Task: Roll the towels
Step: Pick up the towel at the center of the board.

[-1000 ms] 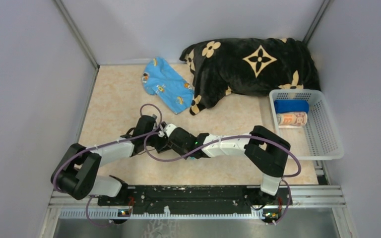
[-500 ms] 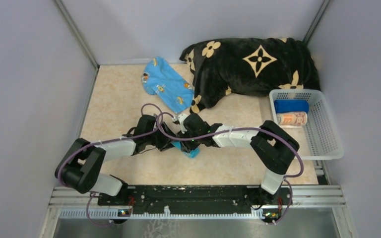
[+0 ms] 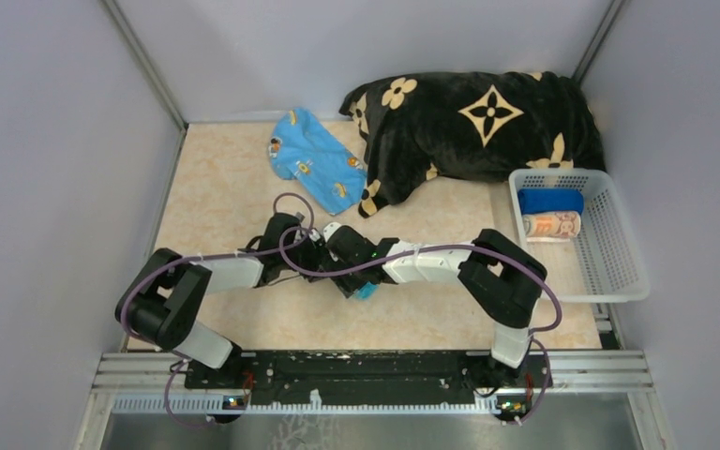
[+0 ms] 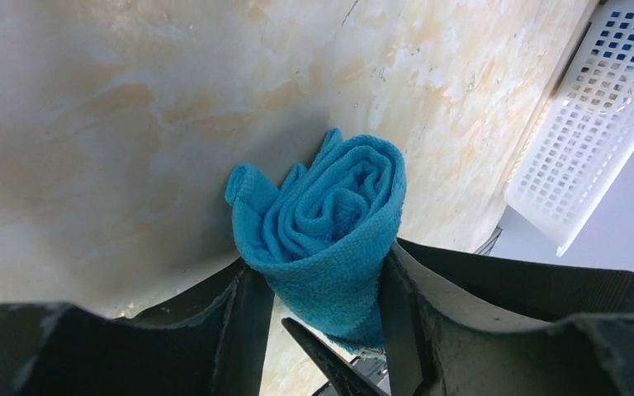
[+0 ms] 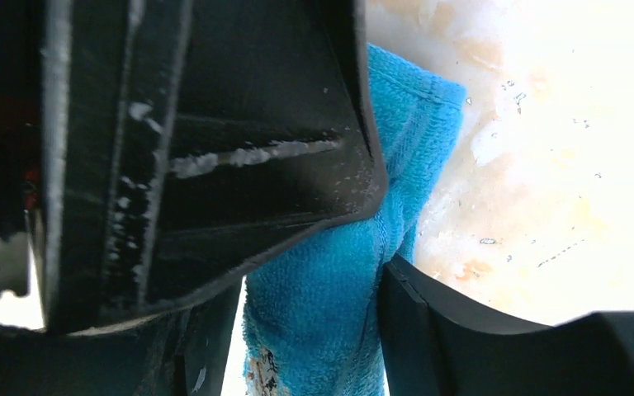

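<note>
Left pincer (image 4: 322, 276) is clamped on the turquoise roll (image 4: 334, 198), which sticks out past its tips, over the table (image 4: 91, 124). The roll also runs between the right pincer (image 5: 309, 318) fingers; whether they squeeze it, I cannot tell. Risk: a loose corner (image 4: 243, 186) juts out beside the left finger, so if the pincers tug apart, the coil may unwind
</note>
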Available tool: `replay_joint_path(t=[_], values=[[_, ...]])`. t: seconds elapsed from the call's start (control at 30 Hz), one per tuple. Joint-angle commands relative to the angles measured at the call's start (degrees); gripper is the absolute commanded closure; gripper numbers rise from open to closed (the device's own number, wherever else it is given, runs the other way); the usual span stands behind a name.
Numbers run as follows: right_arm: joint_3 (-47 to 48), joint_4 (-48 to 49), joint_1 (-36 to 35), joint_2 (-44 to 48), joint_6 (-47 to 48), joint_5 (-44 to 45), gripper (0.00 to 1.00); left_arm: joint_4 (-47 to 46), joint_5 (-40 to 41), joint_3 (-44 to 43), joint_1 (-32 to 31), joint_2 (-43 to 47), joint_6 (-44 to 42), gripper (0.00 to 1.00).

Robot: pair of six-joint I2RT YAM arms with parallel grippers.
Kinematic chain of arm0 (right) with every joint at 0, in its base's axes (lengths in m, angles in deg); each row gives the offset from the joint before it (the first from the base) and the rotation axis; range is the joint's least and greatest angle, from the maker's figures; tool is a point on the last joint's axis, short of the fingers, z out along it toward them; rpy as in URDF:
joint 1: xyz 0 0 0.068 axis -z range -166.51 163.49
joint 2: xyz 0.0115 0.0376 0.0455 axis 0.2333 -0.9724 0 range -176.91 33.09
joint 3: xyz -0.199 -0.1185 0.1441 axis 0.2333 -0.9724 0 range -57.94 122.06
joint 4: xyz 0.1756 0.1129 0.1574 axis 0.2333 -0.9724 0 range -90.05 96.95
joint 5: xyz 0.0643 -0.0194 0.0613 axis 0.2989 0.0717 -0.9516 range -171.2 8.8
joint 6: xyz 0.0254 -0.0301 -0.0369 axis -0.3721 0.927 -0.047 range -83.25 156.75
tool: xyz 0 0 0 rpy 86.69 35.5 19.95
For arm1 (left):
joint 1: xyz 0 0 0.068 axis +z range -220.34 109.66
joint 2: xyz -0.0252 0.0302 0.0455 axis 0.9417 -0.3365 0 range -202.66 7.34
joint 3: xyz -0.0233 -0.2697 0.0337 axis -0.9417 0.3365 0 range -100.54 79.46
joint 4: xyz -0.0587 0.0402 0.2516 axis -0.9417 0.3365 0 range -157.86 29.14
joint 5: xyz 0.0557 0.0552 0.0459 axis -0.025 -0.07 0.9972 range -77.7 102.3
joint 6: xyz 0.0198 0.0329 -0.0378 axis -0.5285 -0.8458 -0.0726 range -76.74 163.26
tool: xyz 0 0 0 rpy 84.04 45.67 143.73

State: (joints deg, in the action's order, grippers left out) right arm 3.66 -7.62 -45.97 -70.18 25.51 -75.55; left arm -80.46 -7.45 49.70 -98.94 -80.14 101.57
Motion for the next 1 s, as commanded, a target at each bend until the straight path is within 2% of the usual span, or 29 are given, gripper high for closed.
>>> replay_joint_path(t=[0.0,0.23,0.33,0.57,0.73,0.97], values=[[0.6,-4.3,-0.5,-4.1,-0.9,-0.2,0.44,9.1,4.9,1.8,-1.6,-5.1,-3.0,0.45],[-1.1,-3.5,1.1,-2.5,-1.9,-5.7,0.70,10.6,5.9,0.6,-1.6,-2.9,-4.0,0.34],[-3.1,-2.7,2.5,0.2,-2.7,-8.6,0.75,12.3,6.4,-0.6,-0.5,-0.2,-5.0,0.29],[-7.3,-4.5,5.7,11.3,-5.0,-11.5,0.77,21.6,8.5,-8.7,7.4,5.2,-12.2,0.22],[-8.0,-9.7,8.9,19.8,-6.7,-10.0,0.78,28.9,9.2,-14.5,13.3,7.9,-18.3,0.20],[-6.4,-22.9,21.7,33.9,-13.3,-2.7,0.79,36.6,13.9,-21.5,16.0,16.4,-27.5,0.19]])
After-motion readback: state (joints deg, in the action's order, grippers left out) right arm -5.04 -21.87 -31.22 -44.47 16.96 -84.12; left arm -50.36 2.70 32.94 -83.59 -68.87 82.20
